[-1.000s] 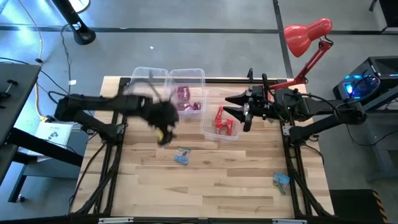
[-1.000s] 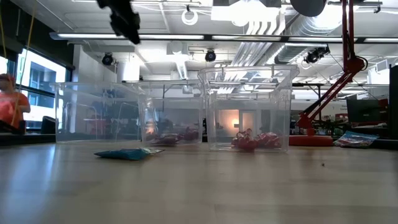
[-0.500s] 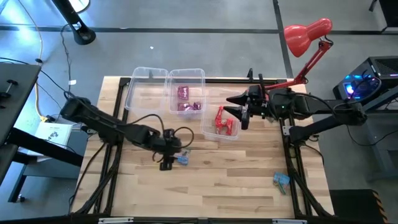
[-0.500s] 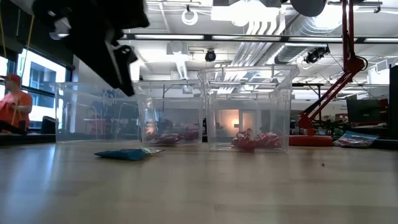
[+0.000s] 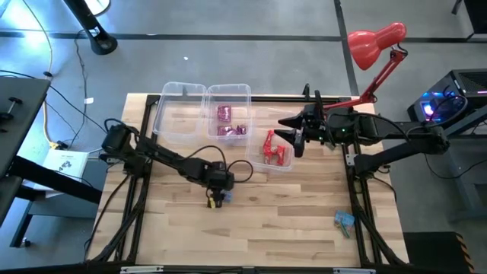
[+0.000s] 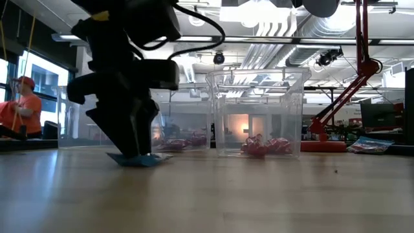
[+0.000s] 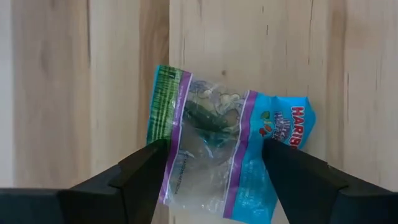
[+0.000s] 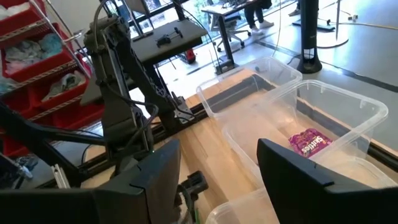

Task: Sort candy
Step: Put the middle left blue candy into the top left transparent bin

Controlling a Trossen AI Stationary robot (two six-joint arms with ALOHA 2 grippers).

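Left pincer (image 7: pixel 210 163) had just dropped onto the light-blue candy packet (image 7: pixel 229 147) lying on the bench (image 5: pixel 289 221), fingers spread either side, ready to grab. Right pincer (image 5: pixel 290 134) waited, spread, over the red-candy bin (image 5: pixel 274 166).

blue candy (image 7: pixel 230 146) flat mid-table | red candy (image 5: pixel 275 148) binned

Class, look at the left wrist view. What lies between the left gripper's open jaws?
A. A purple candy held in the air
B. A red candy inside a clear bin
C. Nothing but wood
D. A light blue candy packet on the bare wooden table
D: the left gripper is down over a light blue candy packet lying flat on the wooden table, one jaw on each side of it.
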